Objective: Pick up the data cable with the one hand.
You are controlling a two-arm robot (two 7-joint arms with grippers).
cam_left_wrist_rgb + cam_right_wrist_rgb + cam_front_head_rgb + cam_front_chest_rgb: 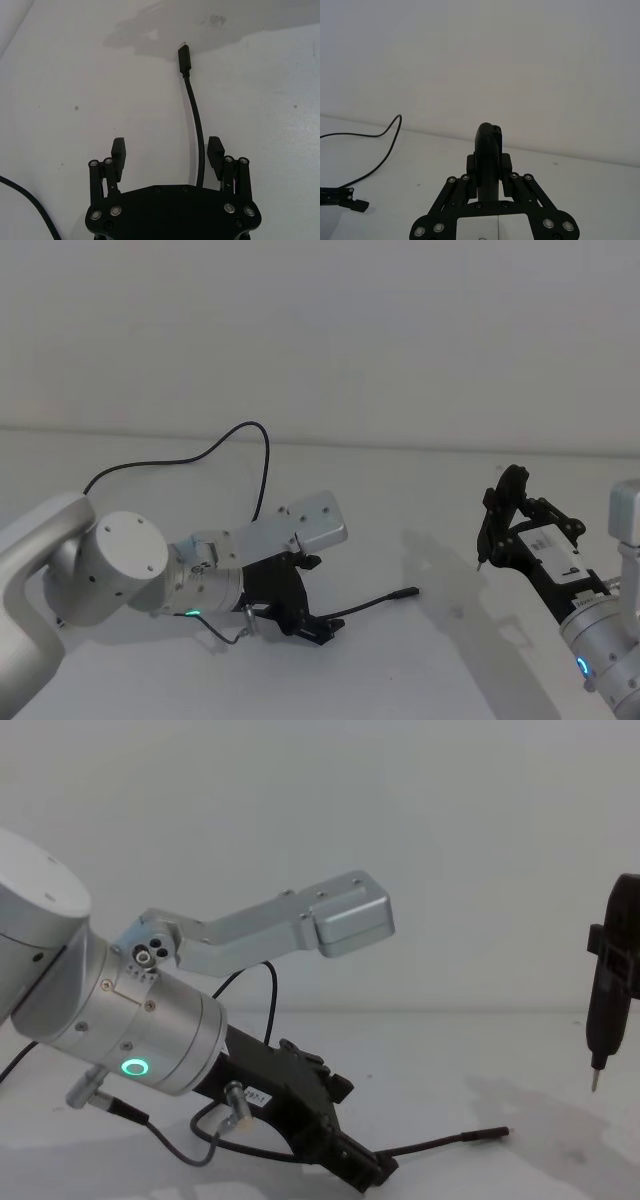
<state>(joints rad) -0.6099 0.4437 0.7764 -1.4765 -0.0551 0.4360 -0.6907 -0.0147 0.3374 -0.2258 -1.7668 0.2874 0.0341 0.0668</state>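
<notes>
- data cable [375,602] is seen lying on the white table [400,490], with its plug end in the lower middle of the head view, pointed toward the right of the frame.
- from the plug, the cord is led back leftward into the left gripper [318,626]. a further length is looped in a tall arc in the upper left of the head view and trails toward the left edge.
- the left gripper is set low over the table in the lower left of the head view, on a silver arm [120,560] whose green ring light [134,1068] is lit.
- in the left wrist view its fingers [118,150] are spread apart, and the cable [196,120] is passed between them, nearer one finger than the other. the cord is not clamped.
- in the chest view the left gripper [362,1166] is tilted down toward the table at the bottom middle, and the cable [450,1140] is stretched from it to the right, flat on the surface. whether the fingertips touch the table cannot be told.
- the right gripper [497,530] is held raised at the right of the head view, well apart from the cable, and is closed around a black pen-shaped tool [514,480].
- in the chest view the tool [608,990] is seen at the right edge, upright, with its metal tip pointed down and clear of the table.
</notes>
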